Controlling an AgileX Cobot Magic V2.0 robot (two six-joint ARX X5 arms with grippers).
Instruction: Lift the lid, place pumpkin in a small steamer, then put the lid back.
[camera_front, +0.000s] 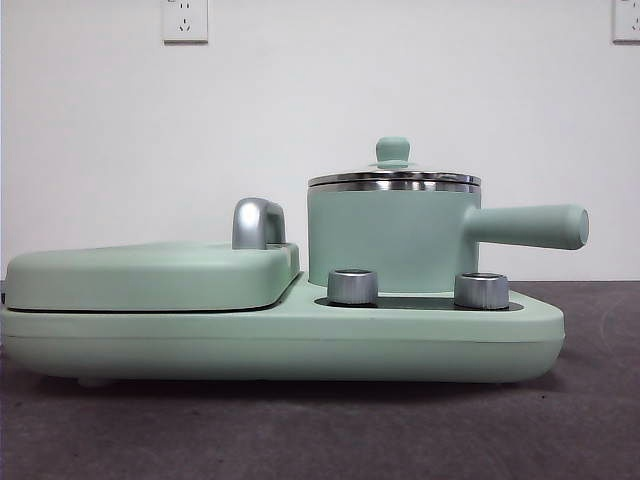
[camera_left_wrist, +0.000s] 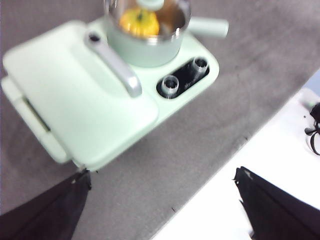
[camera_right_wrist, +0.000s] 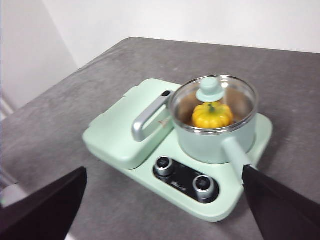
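Note:
The small steamer (camera_front: 390, 240) is a mint-green pot with a long side handle, standing on the right half of the base. The lid (camera_front: 393, 152), with its steel rim and green knob, sits shut on it. Through the clear lid (camera_right_wrist: 210, 91) the yellow-orange pumpkin (camera_right_wrist: 212, 116) shows inside the steamer (camera_right_wrist: 215, 145). The left wrist view also shows the pumpkin (camera_left_wrist: 139, 22) in the steamer (camera_left_wrist: 145, 50). My left gripper (camera_left_wrist: 162, 175) hangs open, high above the table and well back from the base. My right gripper (camera_right_wrist: 164, 172) is open too, high up on the knob side. Neither arm shows in the front view.
A wide flat mint-green cover (camera_front: 150, 275) with a chrome handle (camera_front: 257, 222) fills the left half of the low base (camera_front: 300, 340). Two silver knobs (camera_front: 353, 286) (camera_front: 481, 290) stand in front of the pot. A white surface (camera_left_wrist: 280, 150) borders the grey table.

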